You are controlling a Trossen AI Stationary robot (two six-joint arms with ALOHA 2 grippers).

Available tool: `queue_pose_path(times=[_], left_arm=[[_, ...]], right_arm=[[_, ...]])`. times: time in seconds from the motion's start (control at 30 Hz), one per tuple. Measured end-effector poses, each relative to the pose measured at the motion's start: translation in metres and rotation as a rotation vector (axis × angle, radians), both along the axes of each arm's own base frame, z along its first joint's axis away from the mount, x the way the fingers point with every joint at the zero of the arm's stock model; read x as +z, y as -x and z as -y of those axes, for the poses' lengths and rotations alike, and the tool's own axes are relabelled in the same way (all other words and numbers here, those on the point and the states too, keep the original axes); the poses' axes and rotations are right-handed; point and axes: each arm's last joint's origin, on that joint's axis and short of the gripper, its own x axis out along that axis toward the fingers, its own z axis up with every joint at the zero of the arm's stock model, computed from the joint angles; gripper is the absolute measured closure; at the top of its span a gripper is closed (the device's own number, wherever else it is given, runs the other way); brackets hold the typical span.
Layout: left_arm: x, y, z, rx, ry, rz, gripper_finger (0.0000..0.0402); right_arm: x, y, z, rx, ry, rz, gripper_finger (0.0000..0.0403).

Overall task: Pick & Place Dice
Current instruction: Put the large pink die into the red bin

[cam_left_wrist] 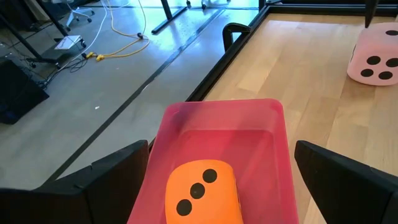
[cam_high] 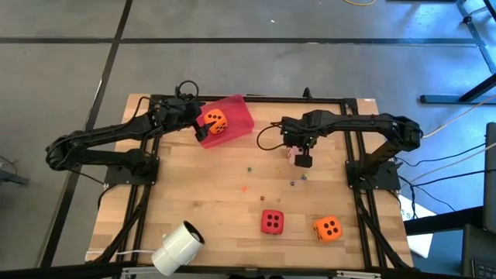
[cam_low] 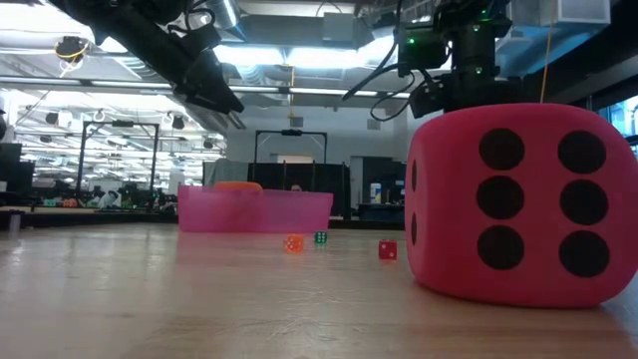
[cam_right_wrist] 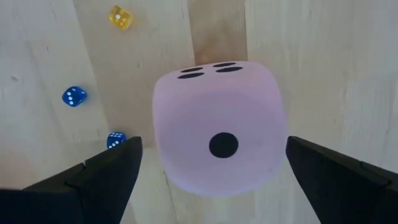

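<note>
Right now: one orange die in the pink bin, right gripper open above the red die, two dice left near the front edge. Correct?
Not quite. The right gripper is open above the pink die, not the red one; the right wrist view shows it. The red die sits near the front edge beside an orange die. The other orange die is in the pink bin.

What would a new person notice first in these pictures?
Probably the pink tray at the table's far edge, holding an orange die, with the open left gripper beside it. Next, the open right gripper directly above the pink die near the table's middle.
</note>
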Motion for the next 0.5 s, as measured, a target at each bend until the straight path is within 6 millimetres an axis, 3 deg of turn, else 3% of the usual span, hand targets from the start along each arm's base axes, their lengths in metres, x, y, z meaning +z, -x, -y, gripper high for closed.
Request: queue_pose_path(times=[0.27, 0.5], left_arm=[[0.000, 0.000, 0.000, 0.000, 0.000, 0.000, 0.0002], [0.000, 0.000, 0.000, 0.000, 0.000, 0.000, 0.0002]], right_arm=[[0.000, 0.000, 0.006, 0.002, 0.024, 0.007, 0.0003], [-0.013, 0.004, 0.006, 0.001, 0.002, 0.003, 0.0003]])
